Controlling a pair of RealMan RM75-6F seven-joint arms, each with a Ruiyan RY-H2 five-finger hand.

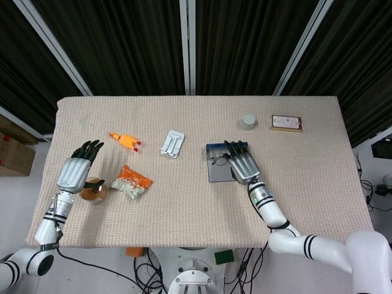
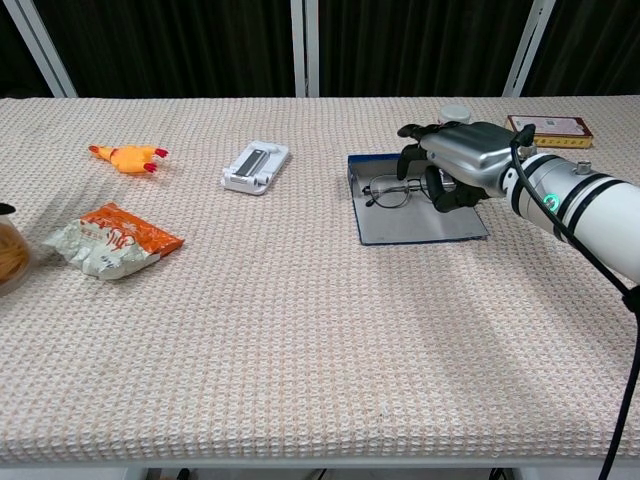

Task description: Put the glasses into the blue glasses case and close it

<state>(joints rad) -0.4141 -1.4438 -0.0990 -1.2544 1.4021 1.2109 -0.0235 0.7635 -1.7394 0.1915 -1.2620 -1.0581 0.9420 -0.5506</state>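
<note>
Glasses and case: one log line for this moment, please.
glasses: lying in open blue case | right hand: over case, hold unclear | left hand: idle, open | lid: not closed

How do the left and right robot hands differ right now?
Place: the right robot hand is over the open blue glasses case, at the glasses; the left robot hand is at the table's far left beside the amber jar, away from the task items.
Pose: the right hand's fingers curl down toward the case; the left's lie extended and flat.
Shared: both have silver backs and black fingers. The left plainly holds nothing; the right's hold is unclear.
</note>
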